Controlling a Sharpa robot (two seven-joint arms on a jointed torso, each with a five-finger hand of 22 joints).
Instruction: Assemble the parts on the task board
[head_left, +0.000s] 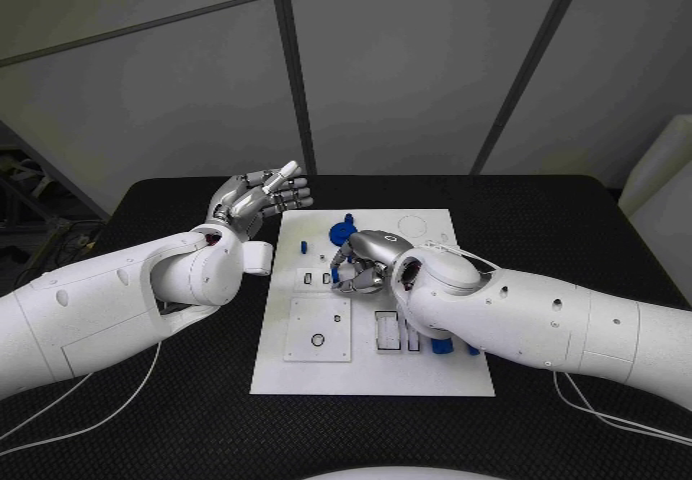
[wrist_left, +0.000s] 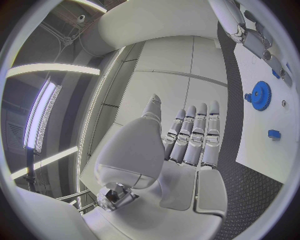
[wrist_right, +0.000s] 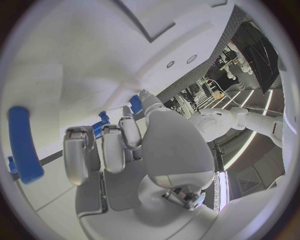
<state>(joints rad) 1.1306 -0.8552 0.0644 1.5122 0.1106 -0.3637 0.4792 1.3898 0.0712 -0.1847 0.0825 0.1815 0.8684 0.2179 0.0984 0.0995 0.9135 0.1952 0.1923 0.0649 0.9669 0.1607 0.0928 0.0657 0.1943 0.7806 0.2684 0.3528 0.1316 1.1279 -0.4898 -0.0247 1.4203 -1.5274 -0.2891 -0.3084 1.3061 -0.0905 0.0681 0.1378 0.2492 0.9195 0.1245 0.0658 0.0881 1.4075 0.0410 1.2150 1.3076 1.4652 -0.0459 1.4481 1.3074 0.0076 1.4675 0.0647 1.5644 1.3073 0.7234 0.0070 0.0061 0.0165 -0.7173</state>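
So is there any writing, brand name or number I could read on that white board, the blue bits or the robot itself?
None can be read.
task board: outlines and holes, no letters or numbers.
blue gear: no marking.
left robot hand and right robot hand: no brand or label visible.

The head view looks steeply down on the table (head_left: 577, 230) and the board (head_left: 433, 370) from above. Each wrist view sits close behind its own hand: the left hand (wrist_left: 187, 145) faces a wall, the right hand (wrist_right: 134, 145) hangs close over the board (wrist_right: 69, 65). All three views share the board (wrist_left: 272, 95).
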